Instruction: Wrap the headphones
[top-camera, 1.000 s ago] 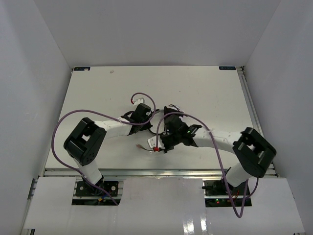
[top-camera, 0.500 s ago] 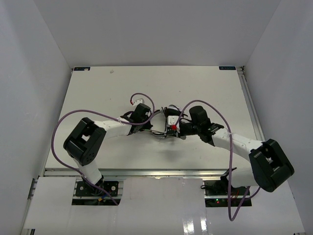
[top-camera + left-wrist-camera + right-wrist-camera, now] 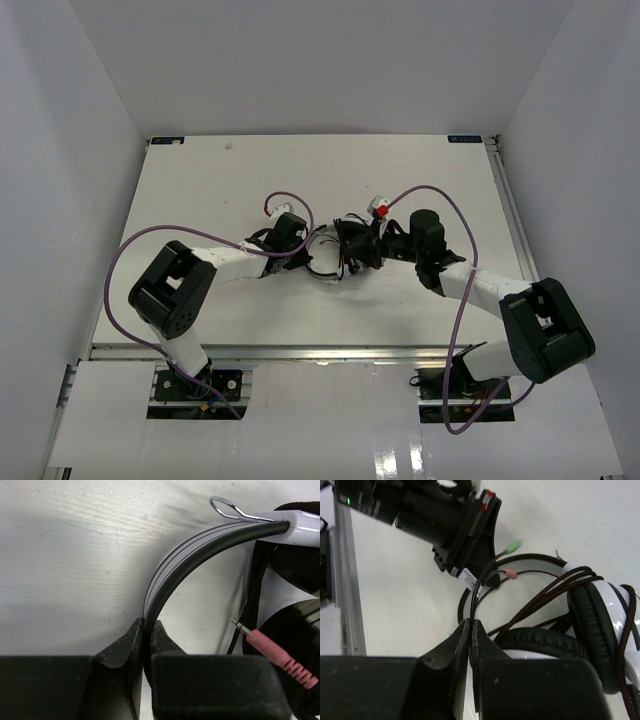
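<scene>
The headphones (image 3: 343, 247) lie at the table's middle between both grippers. My left gripper (image 3: 148, 625) is shut on the white-and-black headband (image 3: 172, 562), edge-on between its fingers. An earcup (image 3: 295, 630) and a pink plug (image 3: 280, 659) lie to its right. My right gripper (image 3: 470, 623) is shut on the thin black cord (image 3: 476, 592), which runs up to a green plug (image 3: 513, 545) and a pink plug (image 3: 509, 573). Braided cord (image 3: 545, 600) crosses over the padded earcups (image 3: 592, 625). In the top view the left gripper (image 3: 305, 250) and right gripper (image 3: 358, 245) flank the headphones.
Thick purple robot cables (image 3: 430, 192) loop above the right arm and beside the left arm (image 3: 118, 275). White walls close in the table (image 3: 200, 190) on three sides. A metal rail (image 3: 510, 220) runs along its right edge.
The right arm swung from the near side of the headphones round to their right and far side, carrying the cord end with it. The left arm stayed put on the headband.
</scene>
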Robot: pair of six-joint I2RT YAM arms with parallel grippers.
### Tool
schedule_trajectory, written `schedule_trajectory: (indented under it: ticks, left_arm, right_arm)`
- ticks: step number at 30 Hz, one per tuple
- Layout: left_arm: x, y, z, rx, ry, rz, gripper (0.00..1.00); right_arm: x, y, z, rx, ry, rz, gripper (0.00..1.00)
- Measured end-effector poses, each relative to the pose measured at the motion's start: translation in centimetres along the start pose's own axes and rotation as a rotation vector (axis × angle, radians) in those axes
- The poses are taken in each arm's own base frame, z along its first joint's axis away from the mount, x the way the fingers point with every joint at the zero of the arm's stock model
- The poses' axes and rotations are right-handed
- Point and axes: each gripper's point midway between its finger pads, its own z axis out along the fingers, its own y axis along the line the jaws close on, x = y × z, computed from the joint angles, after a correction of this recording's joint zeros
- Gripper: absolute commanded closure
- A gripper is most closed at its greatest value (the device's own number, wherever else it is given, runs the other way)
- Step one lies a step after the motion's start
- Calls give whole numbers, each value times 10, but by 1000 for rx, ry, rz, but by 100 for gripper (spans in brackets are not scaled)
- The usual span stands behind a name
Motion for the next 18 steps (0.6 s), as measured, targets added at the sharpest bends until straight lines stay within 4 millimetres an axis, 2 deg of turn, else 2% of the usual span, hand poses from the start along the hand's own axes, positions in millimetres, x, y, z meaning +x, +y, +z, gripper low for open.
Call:
schedule_trajectory:
  ticks: [6, 13, 15, 18]
  left_arm:
    - [1, 0, 0, -6, 11, -13, 100]
    - [1, -1, -1, -14, 18, -16, 98]
    - [2, -1, -1, -17, 21, -12, 93]
    - [2, -1, -1, -22, 23, -4, 72]
  right_arm:
    - [-26, -10, 19, 112, -31, 128, 92]
    - [-13, -27, 20, 265, 14, 195, 92]
    - [-10, -29, 20, 284, 23, 198, 91]
    - [-7, -29, 20, 290, 36, 187, 82]
